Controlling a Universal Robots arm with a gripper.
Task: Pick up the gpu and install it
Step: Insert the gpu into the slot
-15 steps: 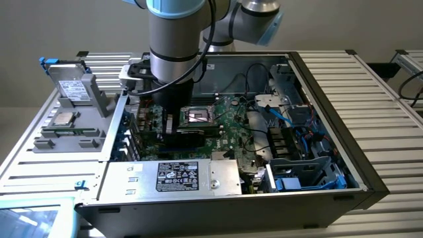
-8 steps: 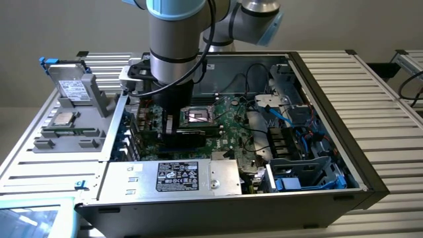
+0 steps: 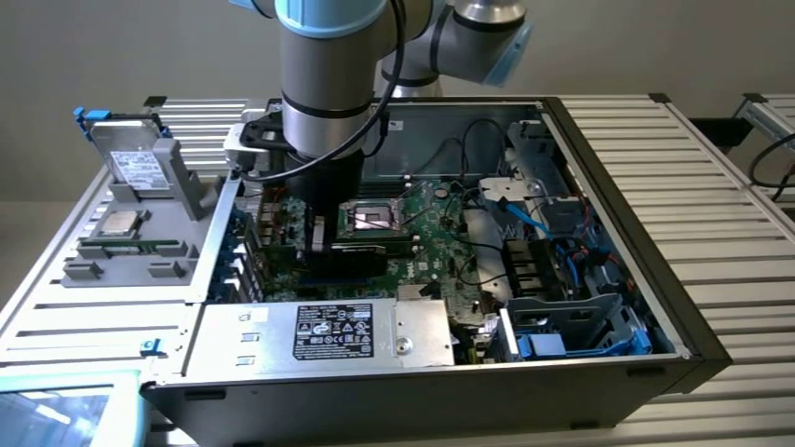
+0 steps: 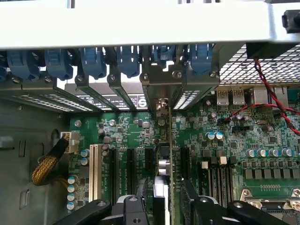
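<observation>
The gpu [image 4: 165, 154] stands on edge in a slot of the green motherboard [image 4: 131, 136]. Its metal bracket [image 4: 161, 86] meets the rear slot row of the case. My gripper [image 4: 166, 211] straddles the card's near end. Its black fingers [image 4: 136, 211] stand apart on either side of the card with gaps to it, so the gripper is open and holds nothing. In the exterior view the gripper [image 3: 323, 240] reaches down into the open computer case [image 3: 621, 242], over the expansion slots beside the processor socket [image 3: 372, 219].
Blue slot clips [image 4: 93, 61] line the case's rear wall. A white slot [image 4: 95, 171] and a braided cable [image 4: 47, 164] lie beside the card; red wires [image 4: 276, 108] run opposite. The power supply [image 3: 330, 331], drive cage [image 3: 578, 326] and a grey parts fixture [image 3: 137, 233] surround the board.
</observation>
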